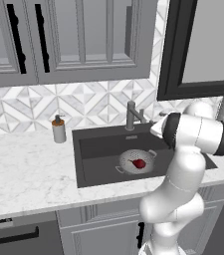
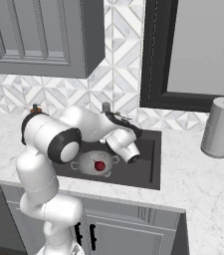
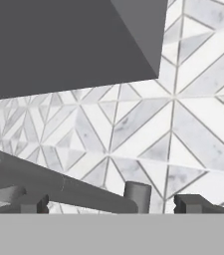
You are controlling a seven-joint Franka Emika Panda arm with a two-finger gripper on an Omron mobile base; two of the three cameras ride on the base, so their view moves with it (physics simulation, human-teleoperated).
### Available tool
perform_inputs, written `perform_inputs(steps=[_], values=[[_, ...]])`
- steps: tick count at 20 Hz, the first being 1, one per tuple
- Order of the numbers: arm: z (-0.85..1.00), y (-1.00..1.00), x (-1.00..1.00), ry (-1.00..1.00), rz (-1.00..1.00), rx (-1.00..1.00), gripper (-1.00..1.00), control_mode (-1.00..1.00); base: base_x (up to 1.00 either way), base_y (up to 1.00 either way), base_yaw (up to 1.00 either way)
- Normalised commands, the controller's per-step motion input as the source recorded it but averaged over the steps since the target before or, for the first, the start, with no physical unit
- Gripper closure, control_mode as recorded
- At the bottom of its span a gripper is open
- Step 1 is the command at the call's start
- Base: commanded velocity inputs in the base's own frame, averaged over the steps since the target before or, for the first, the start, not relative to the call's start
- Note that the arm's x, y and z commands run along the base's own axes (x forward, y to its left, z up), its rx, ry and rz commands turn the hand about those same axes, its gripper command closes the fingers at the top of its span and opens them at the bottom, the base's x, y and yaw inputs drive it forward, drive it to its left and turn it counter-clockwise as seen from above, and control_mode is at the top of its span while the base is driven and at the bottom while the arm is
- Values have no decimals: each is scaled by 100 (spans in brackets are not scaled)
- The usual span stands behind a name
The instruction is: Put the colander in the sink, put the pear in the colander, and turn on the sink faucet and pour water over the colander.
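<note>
Meanwhile, at a white marble counter (image 1: pixel 29 174) beneath grey wall cabinets (image 1: pixel 78 35), the dark sink (image 1: pixel 96 167) already held the colander (image 1: pixel 136 162), upright on the basin floor toward the front, with the dark red pear (image 1: pixel 139 163) resting inside it. From the right base view the same pair sat just below the robot's forearm: colander (image 2: pixel 94 163), pear (image 2: pixel 100 166).

That left the sink faucet (image 1: pixel 132 115), standing at the back rim of the basin against the patterned tile. Seen from the hand view, its spout (image 3: pixel 58 189) ran slantwise close beneath the gripper (image 3: pixel 108 203), whose jaws stood spread wide and empty, gripping nothing, with an upright stub (image 3: pixel 137 195) between the two fingertips.

By the look of it, the brushed-metal faucet would be rigid, fixed and smooth, so nothing needed lifting; the small side lever appeared the right place to push or pinch, though a slick, narrow lever could let a fingertip slide off. A soap pump (image 1: pixel 58 129) stood well apart on the left.
</note>
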Motion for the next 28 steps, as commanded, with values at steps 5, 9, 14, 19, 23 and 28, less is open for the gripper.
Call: perform_inputs(steps=[5,9,14,19,23,28], values=[[-7,-5,16,5,0,0,-100,-100,0,0,0],[-6,-5,19,7,0,0,-100,-100,0,0,0],[-2,-2,20,9,0,0,-100,-100,0,0,0],[-3,0,23,3,0,0,-100,-100,0,0,0],[-8,0,25,2,0,0,-100,-100,0,0,0],[-14,0,20,1,0,0,-100,-100,0,0,0]])
